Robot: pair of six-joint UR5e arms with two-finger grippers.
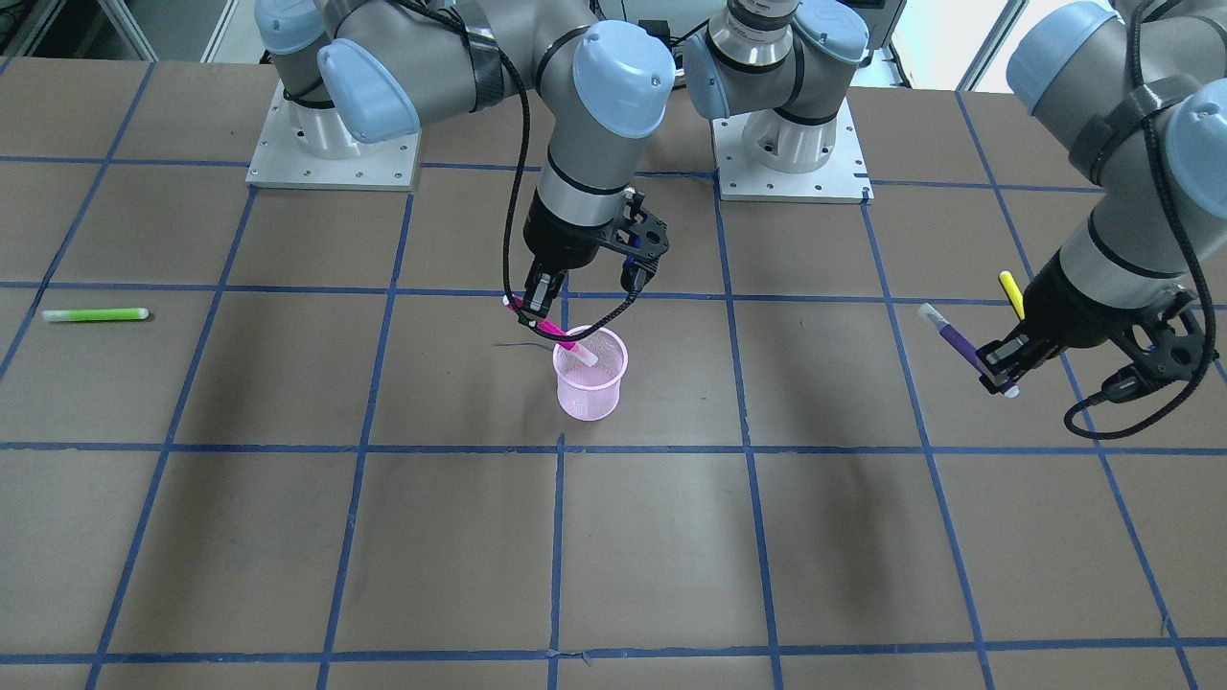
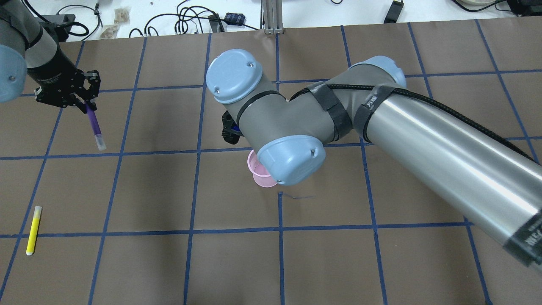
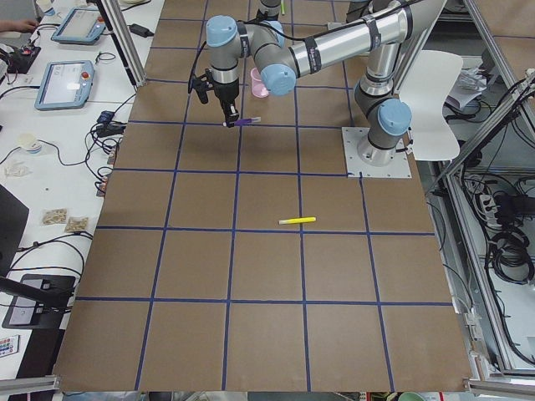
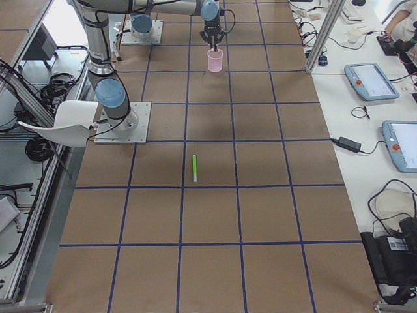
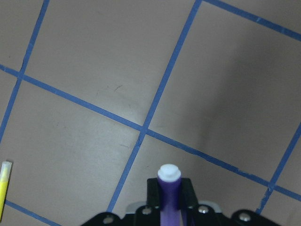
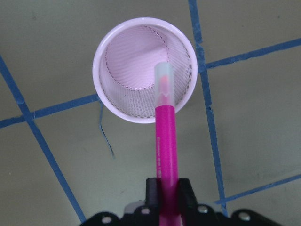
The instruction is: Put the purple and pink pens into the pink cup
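While the right fingers (image 6: pixel 153 188) are clamped on the pink pen (image 6: pixel 167 141), I see its pale capped tip hanging tilted over the mouth of the pink cup (image 6: pixel 131 56), well in from the side of the rim nearest the wrist; whether it touches the mesh I cannot tell. The cup stands upright near the middle of the bench (image 1: pixel 671 575), beside a blue tape line. Well apart, toward the robot's left end, the left fingers (image 5: pixel 187 190) grip the purple pen (image 2: pixel 93 123) clear of the surface, slanted, its pale cap pointing away from the wrist. A yellow pen (image 2: pixel 34 230) lies flat near that arm, and a green pen (image 1: pixel 94 314) lies flat far off on the robot's right.
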